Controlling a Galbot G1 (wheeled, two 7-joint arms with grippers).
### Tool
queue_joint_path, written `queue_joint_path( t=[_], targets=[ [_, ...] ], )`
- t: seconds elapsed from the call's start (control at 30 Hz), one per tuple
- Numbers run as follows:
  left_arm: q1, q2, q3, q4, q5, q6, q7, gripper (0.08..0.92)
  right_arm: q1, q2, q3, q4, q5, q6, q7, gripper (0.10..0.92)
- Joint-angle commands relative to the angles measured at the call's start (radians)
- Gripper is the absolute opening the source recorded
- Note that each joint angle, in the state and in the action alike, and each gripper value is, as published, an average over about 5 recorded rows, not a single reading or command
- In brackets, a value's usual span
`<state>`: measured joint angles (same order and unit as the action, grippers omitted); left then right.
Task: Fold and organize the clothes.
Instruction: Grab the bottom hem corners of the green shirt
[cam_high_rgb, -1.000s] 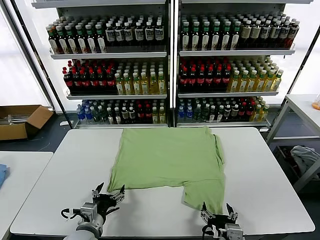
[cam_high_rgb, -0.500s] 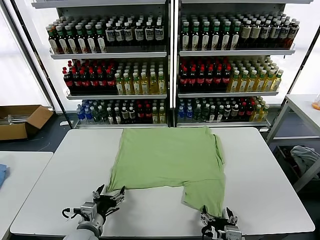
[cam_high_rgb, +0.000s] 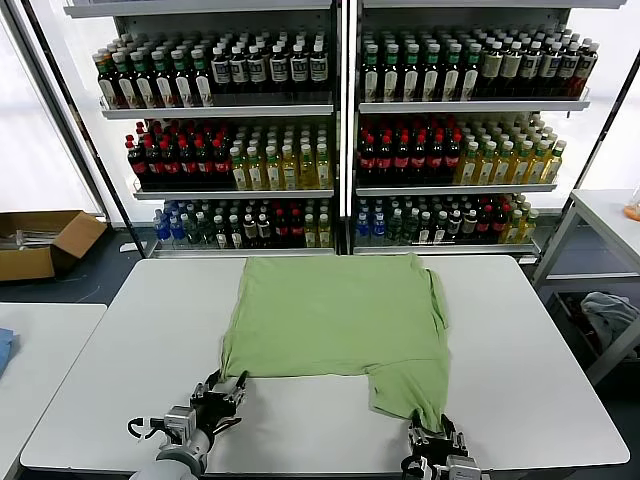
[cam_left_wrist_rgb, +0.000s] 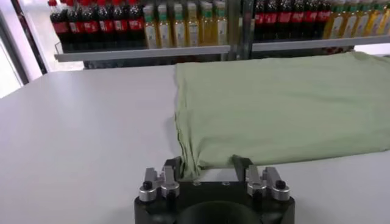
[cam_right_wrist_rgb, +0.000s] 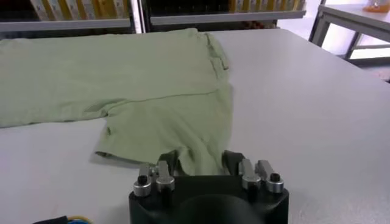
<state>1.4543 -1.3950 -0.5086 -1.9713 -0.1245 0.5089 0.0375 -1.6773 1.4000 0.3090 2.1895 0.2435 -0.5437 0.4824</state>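
Note:
The clothes (cam_high_rgb: 335, 315), a light green shirt, lie spread flat on the white table (cam_high_rgb: 150, 320), with one flap reaching toward the near right edge. My left gripper (cam_high_rgb: 228, 385) sits at the shirt's near left corner. In the left wrist view the left gripper (cam_left_wrist_rgb: 207, 163) has its jaws half closed, the corner of the clothes (cam_left_wrist_rgb: 280, 103) bunched against one finger, with bare table showing in the gap. My right gripper (cam_high_rgb: 432, 432) is at the near right flap. In the right wrist view the right gripper (cam_right_wrist_rgb: 199, 157) is closing on a gathered fold of the clothes (cam_right_wrist_rgb: 122, 79).
Shelves of bottles (cam_high_rgb: 340, 130) stand behind the table. A cardboard box (cam_high_rgb: 40, 240) lies on the floor at the far left. A second table (cam_high_rgb: 40, 340) is at the left, and a side table (cam_high_rgb: 610, 210) at the right with a pale cloth bundle (cam_high_rgb: 610, 315) beneath it.
Both grippers lowered onto the shirt's near edge and their jaws closed in from wide open. The fabric at both corners has bunched up.

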Motion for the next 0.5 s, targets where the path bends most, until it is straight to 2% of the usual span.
queue_joint_path(
  t=[0.03,0.27,0.4,0.5],
  targets=[
    [0.001,-0.001,0.000,0.001,0.002,0.004,0.000,0.403,0.001,0.000,0.000,-0.009,0.005,0.000,0.001,0.317],
    [-0.003,-0.006,0.006,0.007,0.009,0.000,0.007,0.203,0.014,-0.005,0.016,-0.004,0.008,0.000,-0.007,0.130],
    [-0.005,-0.008,0.008,0.012,0.011,-0.006,0.012,0.105,0.023,-0.005,0.023,0.005,0.008,0.000,-0.016,0.106],
    [-0.009,-0.009,0.008,0.015,0.011,-0.010,0.013,0.085,0.031,-0.005,0.028,0.012,0.003,0.006,-0.032,0.106]
  ],
)
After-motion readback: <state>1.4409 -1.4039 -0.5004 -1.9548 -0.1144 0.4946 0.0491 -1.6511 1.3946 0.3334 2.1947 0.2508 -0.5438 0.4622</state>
